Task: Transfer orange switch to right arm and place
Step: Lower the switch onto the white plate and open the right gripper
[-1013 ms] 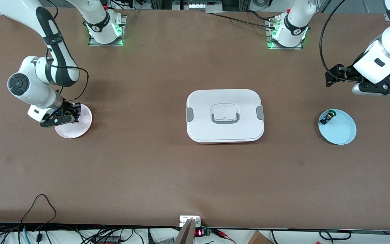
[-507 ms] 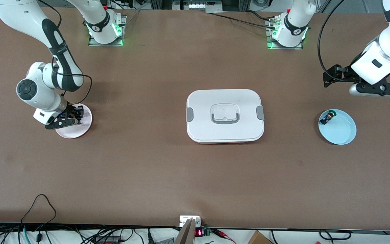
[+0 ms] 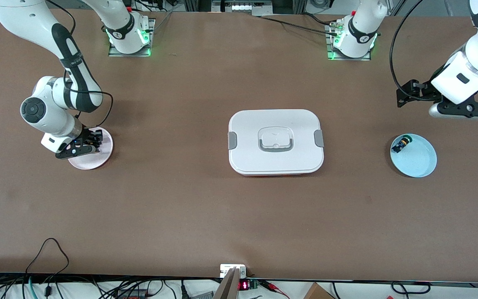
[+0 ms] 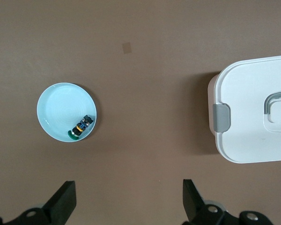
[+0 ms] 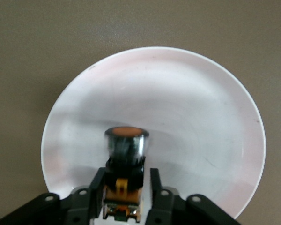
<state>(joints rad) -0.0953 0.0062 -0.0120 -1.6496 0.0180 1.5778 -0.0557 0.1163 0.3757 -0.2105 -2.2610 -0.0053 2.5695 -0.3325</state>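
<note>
- Over the pink plate (image 3: 91, 154), toward the right arm's end of the bench (image 3: 181, 199), we see the right claw (image 3: 91, 141) opening around the orange switch (image 5: 125, 154), with a gap between its right finger and the black body and the orange cap facing up, away from the plate.
- Beside that plate, at mid-bench, we see a white lidded box (image 3: 275, 142) with grey side clips.
- Well apart from the pink plate, toward the left arm's end, we see a light blue plate (image 3: 417, 160) holding a green-capped switch (image 3: 401, 144) at its rim.
- We see the left claw (image 4: 126, 206) released, jaws spread wide, hanging over bare bench near the blue plate.
</note>
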